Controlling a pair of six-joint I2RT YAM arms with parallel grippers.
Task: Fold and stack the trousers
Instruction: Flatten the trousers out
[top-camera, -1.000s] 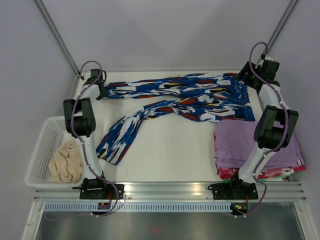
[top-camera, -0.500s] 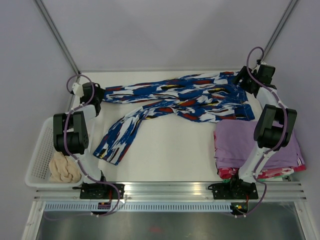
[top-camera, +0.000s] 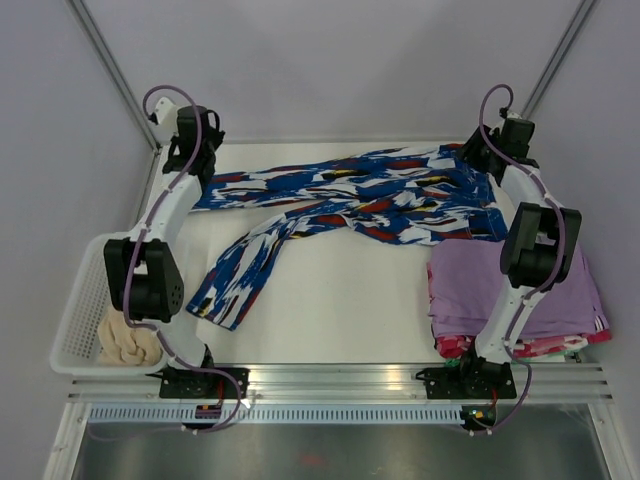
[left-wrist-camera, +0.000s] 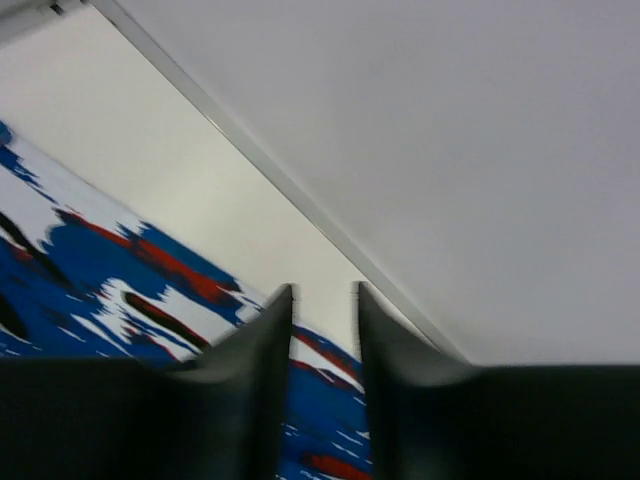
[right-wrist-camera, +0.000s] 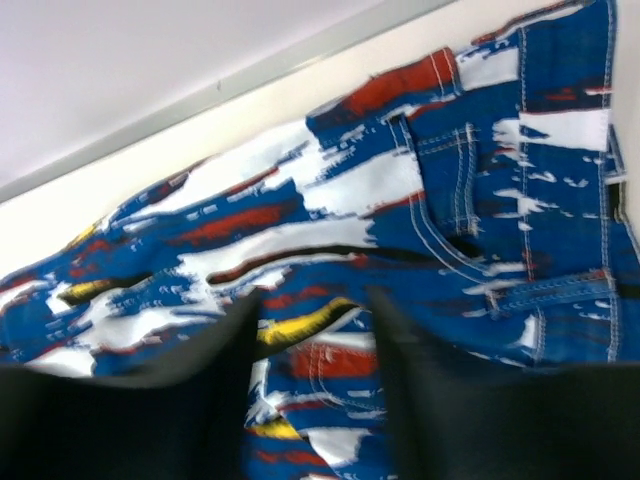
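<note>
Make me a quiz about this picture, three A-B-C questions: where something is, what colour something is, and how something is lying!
1. The trousers are: A folded, B spread out, C hanging up.
2. The stack on the right is: A green, B orange, C lilac.
3. The cream bundle lies: A in the basket, B on the stack, C on the trousers.
Answers: B, both legs lie flat on the table; C, its top cloth is lilac; A, basket walls surround it.
</note>
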